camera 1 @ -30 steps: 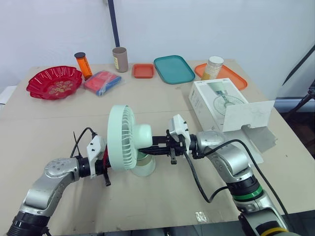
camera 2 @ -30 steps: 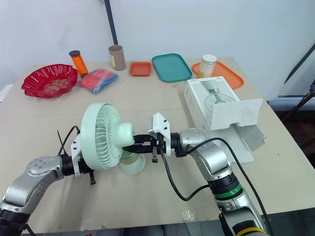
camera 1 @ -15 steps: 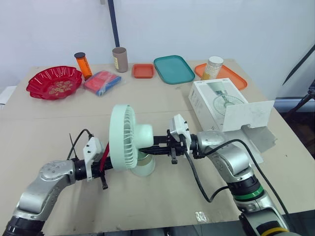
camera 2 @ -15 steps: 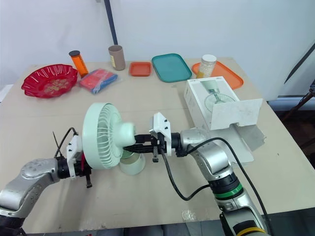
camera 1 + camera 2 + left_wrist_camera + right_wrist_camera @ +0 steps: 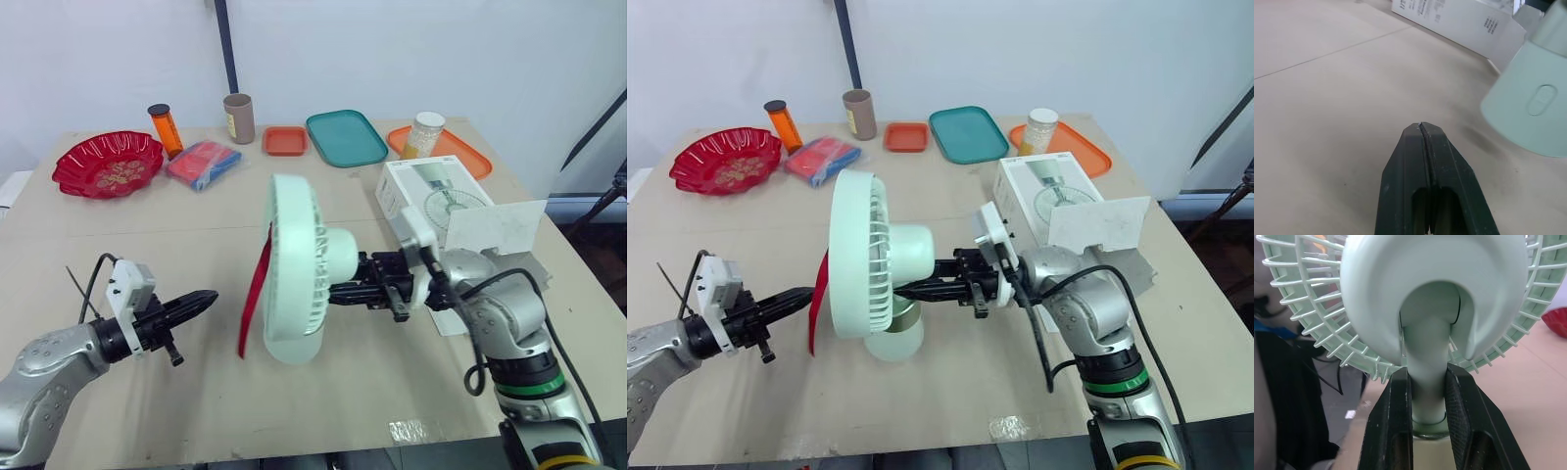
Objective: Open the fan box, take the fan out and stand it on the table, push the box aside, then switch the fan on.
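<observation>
Both eye views look down over the table (image 5: 118, 255). Left wrist view skims it; right wrist view faces the fan (image 5: 1430, 293) closely.

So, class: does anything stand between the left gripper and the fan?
Only a red strip hanging from the fan grille, just ahead of the left gripper; otherwise bare table.

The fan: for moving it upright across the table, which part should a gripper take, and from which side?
On the fan, the narrow neck between the motor housing and the base, approached from behind, the robot's right. The grille faces the robot's left and the head is too wide for the fingers, while the neck fits between them, as the right gripper clamped on it shows.
</observation>
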